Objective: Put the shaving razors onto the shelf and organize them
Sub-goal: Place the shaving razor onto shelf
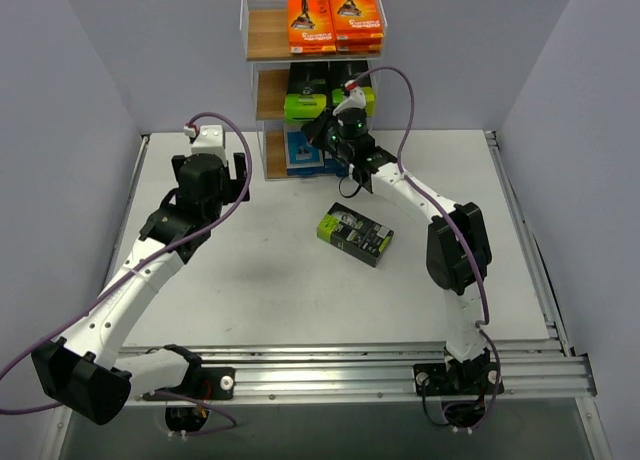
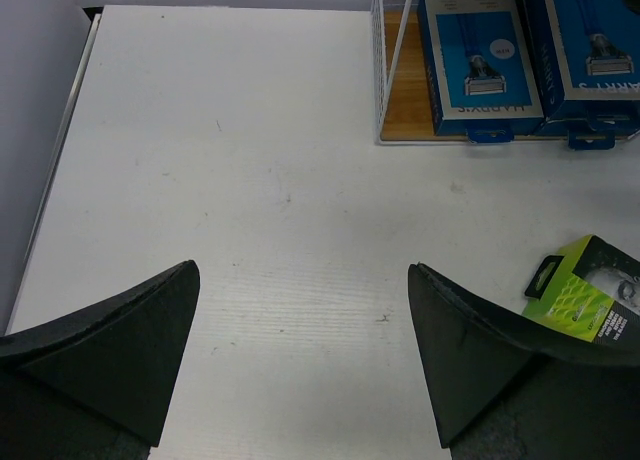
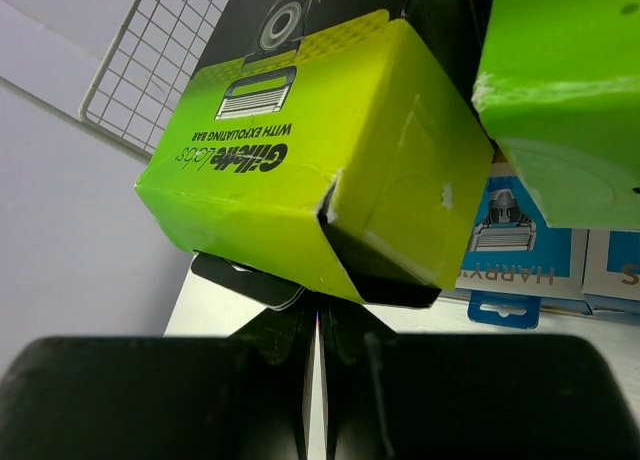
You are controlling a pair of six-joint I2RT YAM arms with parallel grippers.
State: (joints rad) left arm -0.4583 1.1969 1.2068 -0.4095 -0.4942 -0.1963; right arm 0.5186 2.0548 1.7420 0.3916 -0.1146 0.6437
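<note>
The shelf stands at the back of the table. Orange razor packs fill its top tier, lime-green ones the middle, blue ones the bottom. My right gripper is at the middle tier, shut. In the right wrist view its tips press under the near end of a tilted lime-green pack, right by its black hang tab; nothing shows between the fingers. One black-and-green pack lies loose mid-table. My left gripper hovers open over bare table, left of the shelf.
A second lime-green pack sits just right of the tilted one, with blue packs below. The shelf's white wire side is to its left. Grey walls close in the table on three sides.
</note>
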